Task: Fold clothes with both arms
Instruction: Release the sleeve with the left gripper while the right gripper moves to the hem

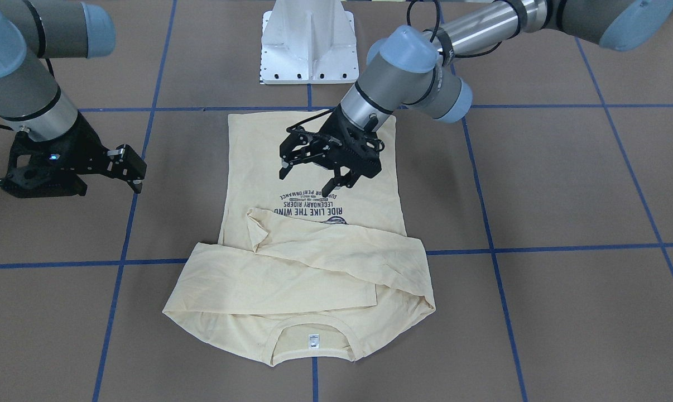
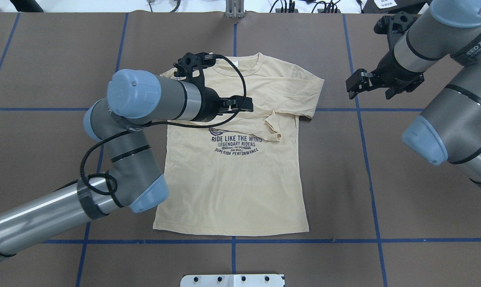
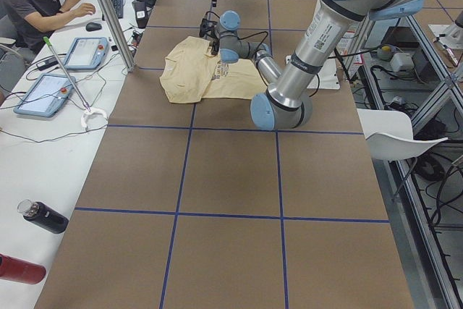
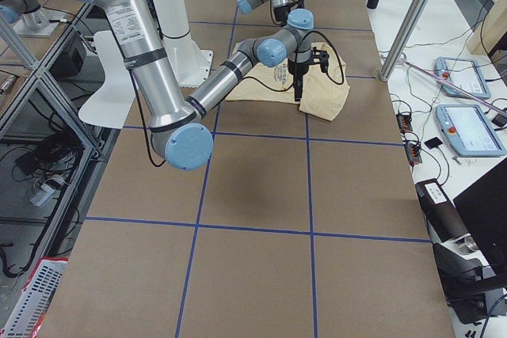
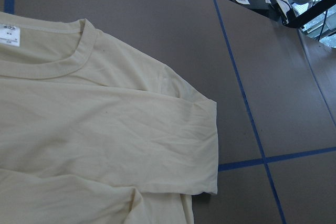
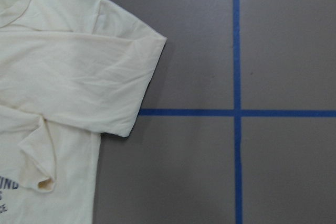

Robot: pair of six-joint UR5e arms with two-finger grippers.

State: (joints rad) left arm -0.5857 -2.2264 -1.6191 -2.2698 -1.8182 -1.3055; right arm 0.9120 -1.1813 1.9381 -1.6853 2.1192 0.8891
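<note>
The left gripper (image 1: pixel 307 180) hovers with fingers spread over the T-shirt (image 2: pixel 232 187), which lies flat on the table (image 2: pixel 404 199), sleeves folded across the chest, light and limp, best pinched at its hem corners, while the right gripper (image 2: pixel 351 87) waits beside it, fingers also spread

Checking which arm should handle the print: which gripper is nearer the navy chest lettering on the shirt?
Left. The left gripper hangs open right above the shirt, beside the lettering. The right gripper is off the cloth, over bare table to the side.
</note>
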